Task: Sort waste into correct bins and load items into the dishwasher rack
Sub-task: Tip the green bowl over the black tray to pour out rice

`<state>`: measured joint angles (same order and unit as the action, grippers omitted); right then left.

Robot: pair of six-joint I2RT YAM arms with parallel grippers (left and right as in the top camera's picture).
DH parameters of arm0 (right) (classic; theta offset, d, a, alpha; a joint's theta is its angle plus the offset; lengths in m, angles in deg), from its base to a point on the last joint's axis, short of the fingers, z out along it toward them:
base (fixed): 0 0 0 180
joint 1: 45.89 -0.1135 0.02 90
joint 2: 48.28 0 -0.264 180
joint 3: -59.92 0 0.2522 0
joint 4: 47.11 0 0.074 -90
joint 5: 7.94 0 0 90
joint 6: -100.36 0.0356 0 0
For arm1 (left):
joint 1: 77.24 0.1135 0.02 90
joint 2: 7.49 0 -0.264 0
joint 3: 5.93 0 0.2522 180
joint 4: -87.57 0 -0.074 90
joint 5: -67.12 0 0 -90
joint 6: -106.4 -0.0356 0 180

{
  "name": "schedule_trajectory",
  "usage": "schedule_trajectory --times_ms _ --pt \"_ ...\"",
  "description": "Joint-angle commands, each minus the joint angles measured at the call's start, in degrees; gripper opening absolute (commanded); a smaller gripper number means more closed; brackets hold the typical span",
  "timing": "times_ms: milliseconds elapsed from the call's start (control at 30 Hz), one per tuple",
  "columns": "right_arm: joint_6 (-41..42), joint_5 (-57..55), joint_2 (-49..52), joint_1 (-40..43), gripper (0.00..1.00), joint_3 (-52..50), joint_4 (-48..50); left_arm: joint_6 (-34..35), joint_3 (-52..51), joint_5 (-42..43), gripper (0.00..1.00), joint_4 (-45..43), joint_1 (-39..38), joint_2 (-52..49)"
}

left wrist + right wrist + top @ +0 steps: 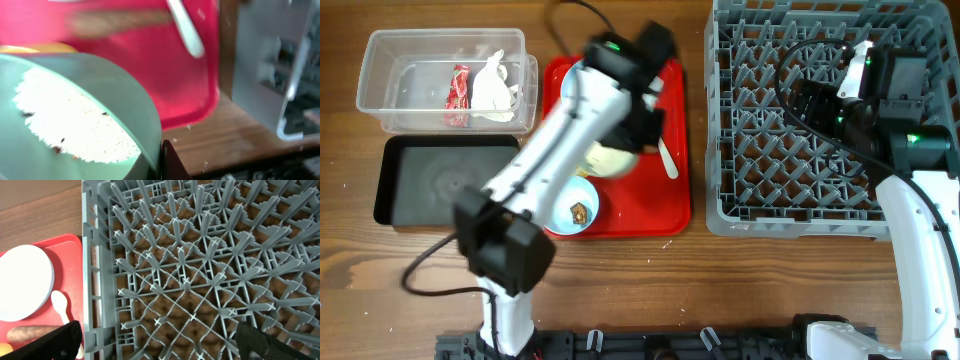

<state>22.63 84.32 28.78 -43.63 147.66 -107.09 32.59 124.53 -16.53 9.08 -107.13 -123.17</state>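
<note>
One light blue bowl [564,198] holding a brown lump [580,212] sat nearest on the red tray [660,205]. Behind it, the left gripper's [642,128] finger [172,162] met the rice bowl's [115,95] rim; the jaws were shut on it. Farther right, the right gripper [159,327] hung spread wide above the rack [200,255].

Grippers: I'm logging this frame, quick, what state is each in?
Left gripper: shut on the bowl of rice.
Right gripper: open, empty, above the rack.

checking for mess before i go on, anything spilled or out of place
A few small white grains lie loose on the wooden table off the red tray's corner, likely spilled rice. Nothing else stands out.
</note>
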Motion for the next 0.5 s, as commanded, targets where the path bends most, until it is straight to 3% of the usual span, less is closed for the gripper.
schedule_trajectory --times_ms 0,200,367,467 --pt "3.4 -0.8 0.6 0.1 1.00 1.2 0.1 -2.5 1.3 2.0 0.04 1.1 11.3 3.0" --pt "3.4 -0.8 0.6 0.1 1.00 1.1 -0.1 -10.1 0.2 4.6 0.04 4.4 29.8 3.0" --pt "3.4 -0.8 0.7 0.1 1.00 1.1 -0.3 -20.6 -8.9 15.5 0.04 1.4 43.0 3.0" --pt "3.4 -0.8 0.7 0.1 1.00 1.1 -0.3 -26.6 -16.9 27.6 0.04 -4.8 49.5 3.0"
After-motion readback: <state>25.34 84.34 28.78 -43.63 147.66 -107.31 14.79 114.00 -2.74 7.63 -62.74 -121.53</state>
